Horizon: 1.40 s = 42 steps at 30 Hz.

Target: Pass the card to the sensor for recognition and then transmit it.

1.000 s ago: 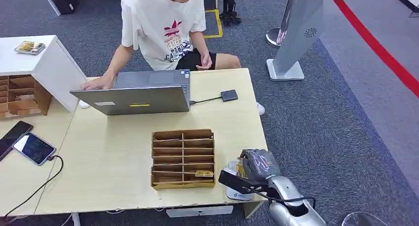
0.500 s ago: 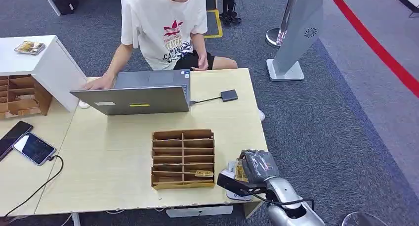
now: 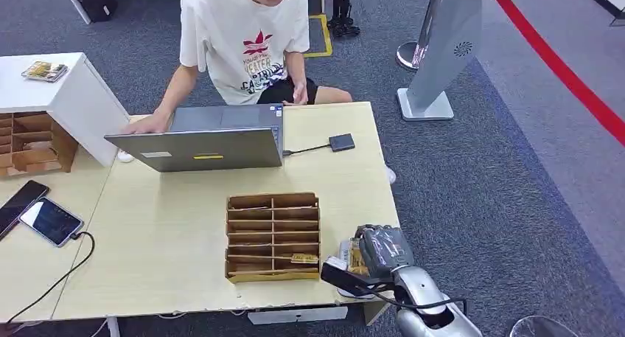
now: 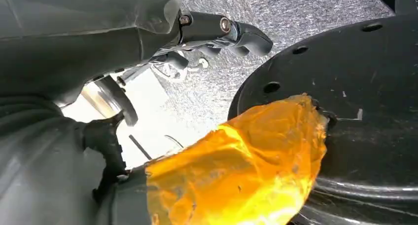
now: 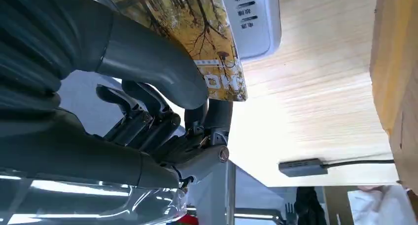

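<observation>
r hand: (image 3: 383, 250) at table's near-right corner, just right of wooden organizer (image 3: 273, 237); fingers curled, thumb (image 5: 148, 62) pressing on card, so it grips the card.
card: (image 5: 197, 33) yellow w/ autumn-tree print, pinched betw thumb and dark fingers (image 5: 148, 112) in r wrist view; held over the sensor, overlapping its top. Touching or just above it, can't tell. In head view, a yellow edge (image 3: 359, 257) at the hand, right of organizer.
sensor: (image 5: 254, 18) white box w/ small printed labels, on the table just right of organizer, under hand + card; white base visible in head view (image 3: 343, 252).
l hand: (image 4: 217, 38) seen from l wrist cam over grey carpet; dark fingers nearly straight, nothing betw them as far as visible.
organizer: wooden, slotted compartments, near table's front edge; one yellow card (image 3: 304, 259) lies in a near-right slot.
table: (image 3: 169, 241) light wood.
laptop: (image 3: 203, 139) open, behind organizer, at far side of table.
small black box: (image 3: 341, 142) on a cable, right of laptop, far-right of organizer.
person: (image 3: 247, 38) seated behind laptop, white tee, one hand on table left of laptop.
phones: (image 3: 50, 220) two, far left of organizer, on the adjoining table, one w/ cable plugged in.
</observation>
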### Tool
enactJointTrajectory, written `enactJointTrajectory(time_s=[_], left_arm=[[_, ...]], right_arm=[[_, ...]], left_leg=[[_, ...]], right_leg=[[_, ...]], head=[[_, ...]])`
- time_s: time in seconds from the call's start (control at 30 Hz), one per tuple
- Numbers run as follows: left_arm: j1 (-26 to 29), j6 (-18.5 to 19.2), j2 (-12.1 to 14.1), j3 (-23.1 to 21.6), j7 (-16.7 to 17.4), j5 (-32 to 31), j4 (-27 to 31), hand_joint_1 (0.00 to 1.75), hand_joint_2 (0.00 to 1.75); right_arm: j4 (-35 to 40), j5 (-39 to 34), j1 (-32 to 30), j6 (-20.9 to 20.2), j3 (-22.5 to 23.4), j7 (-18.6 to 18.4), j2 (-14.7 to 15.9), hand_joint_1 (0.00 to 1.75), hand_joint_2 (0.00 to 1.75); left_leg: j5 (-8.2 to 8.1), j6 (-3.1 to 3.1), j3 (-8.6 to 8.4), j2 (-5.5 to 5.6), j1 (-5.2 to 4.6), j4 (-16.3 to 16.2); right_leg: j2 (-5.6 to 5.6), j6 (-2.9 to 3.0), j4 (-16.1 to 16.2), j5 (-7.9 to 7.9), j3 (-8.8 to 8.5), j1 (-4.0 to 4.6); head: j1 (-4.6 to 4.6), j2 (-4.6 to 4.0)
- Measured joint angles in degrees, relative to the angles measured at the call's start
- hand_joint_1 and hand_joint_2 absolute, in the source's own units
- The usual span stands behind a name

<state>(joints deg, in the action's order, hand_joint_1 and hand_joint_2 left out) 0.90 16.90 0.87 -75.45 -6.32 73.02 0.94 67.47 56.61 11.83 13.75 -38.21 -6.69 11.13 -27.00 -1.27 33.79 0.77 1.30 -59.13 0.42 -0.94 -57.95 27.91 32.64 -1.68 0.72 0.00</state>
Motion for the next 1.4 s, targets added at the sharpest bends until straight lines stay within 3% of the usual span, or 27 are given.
enactJointTrajectory(time_s=[0.9,1.2,1.4], left_arm=[[0.03,-0.15,-0.02,2.27,-0.02,-2.49,0.00,0.00,0.00],[0.11,-0.98,-0.33,4.15,-0.28,-4.31,0.00,0.00,0.00],[0.19,-1.53,-0.63,5.33,-0.37,-4.83,0.00,0.00,0.00]], right_arm=[[-0.22,2.36,-0.46,1.47,-0.13,-0.90,-0.55,1.75,1.75],[2.91,2.25,-1.95,6.85,3.35,-2.14,-1.22,1.75,1.75],[10.02,-1.13,-2.48,12.08,7.60,0.35,-2.86,1.75,1.75]], left_leg=[[0.00,0.00,0.00,0.00,0.00,0.00],[0.00,0.00,0.02,0.00,0.00,0.00],[0.00,0.00,0.02,0.00,0.00,0.00]], right_leg=[[0.00,0.00,0.00,0.00,-0.01,0.00],[0.00,0.00,0.00,0.00,0.00,0.00],[0.00,0.00,0.00,0.00,0.01,0.00]], head=[[0.00,0.00],[0.00,0.00],[-0.02,0.00]])
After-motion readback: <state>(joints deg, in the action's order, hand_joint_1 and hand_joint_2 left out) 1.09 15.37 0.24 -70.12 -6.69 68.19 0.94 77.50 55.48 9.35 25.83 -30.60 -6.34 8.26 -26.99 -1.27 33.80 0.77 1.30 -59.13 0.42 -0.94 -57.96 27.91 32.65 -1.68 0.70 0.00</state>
